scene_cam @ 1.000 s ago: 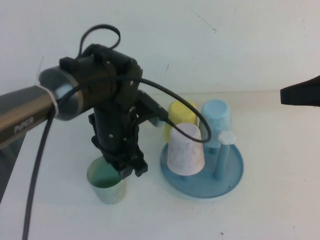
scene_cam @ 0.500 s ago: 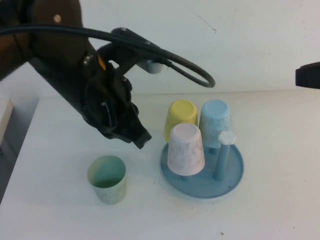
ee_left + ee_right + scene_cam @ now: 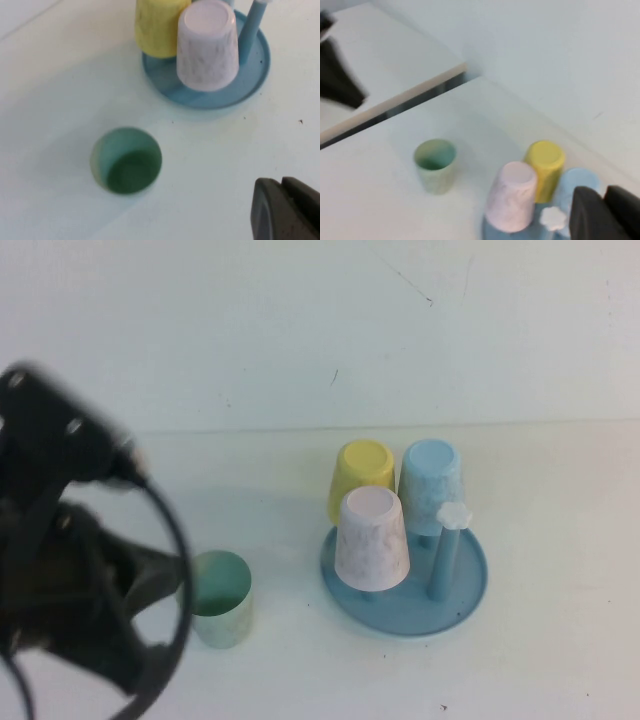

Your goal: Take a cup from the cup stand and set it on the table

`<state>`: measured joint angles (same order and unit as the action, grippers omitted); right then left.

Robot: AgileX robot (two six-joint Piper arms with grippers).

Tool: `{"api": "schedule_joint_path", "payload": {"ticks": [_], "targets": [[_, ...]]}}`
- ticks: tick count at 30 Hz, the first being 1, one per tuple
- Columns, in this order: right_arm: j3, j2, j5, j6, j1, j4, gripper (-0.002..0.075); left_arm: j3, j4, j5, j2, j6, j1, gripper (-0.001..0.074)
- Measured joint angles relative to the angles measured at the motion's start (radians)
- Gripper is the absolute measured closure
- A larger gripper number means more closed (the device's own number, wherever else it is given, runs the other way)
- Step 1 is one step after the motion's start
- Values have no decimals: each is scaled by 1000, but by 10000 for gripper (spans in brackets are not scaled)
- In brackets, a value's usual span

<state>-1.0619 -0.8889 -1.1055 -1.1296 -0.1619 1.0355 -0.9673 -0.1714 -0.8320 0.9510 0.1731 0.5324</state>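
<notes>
A: Where's the mint cup (image 3: 435,165)?
B: Upright, mouth open, on the white bench (image 3: 380,200), left of centre.
A: And the right hand (image 3: 605,212)?
B: Dark fingers at lower right, raised clear of the inverted cups on the blue cup stand (image 3: 492,231).

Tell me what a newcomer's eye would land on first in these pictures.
First the cup stand, with a yellow cup, a light blue cup and a pale pink cup upside down on its pegs, one white-capped peg bare. Next the mint-green cup, upright on the table to the stand's left. The left gripper hangs above the table, apart from the cup; the right gripper is raised off to the side, clear of the stand.
</notes>
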Motion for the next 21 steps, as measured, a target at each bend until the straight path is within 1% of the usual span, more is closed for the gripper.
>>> {"api": "schedule_joint_path", "payload": {"ticks": [3, 5, 8, 10, 14, 18, 21], "targets": [[89, 115, 120, 4, 0, 4, 673, 164, 5, 94, -158, -43, 0, 735], [172, 198, 212, -8, 0, 40, 674, 275, 2, 165, -276, -82, 0, 735], [302, 288, 324, -75, 0, 149, 675, 407, 1, 254, -429, -127, 0, 736], [361, 330, 358, -147, 0, 233, 676, 466, 1, 306, -514, -155, 0, 736], [466, 388, 331, -305, 0, 376, 676, 550, 1, 387, -663, -173, 0, 736], [531, 410, 228, -386, 0, 405, 676, 613, 1, 455, -744, -173, 0, 736], [570, 419, 201, -409, 10, 414, 676, 644, 1, 470, -760, -173, 0, 736]]}}
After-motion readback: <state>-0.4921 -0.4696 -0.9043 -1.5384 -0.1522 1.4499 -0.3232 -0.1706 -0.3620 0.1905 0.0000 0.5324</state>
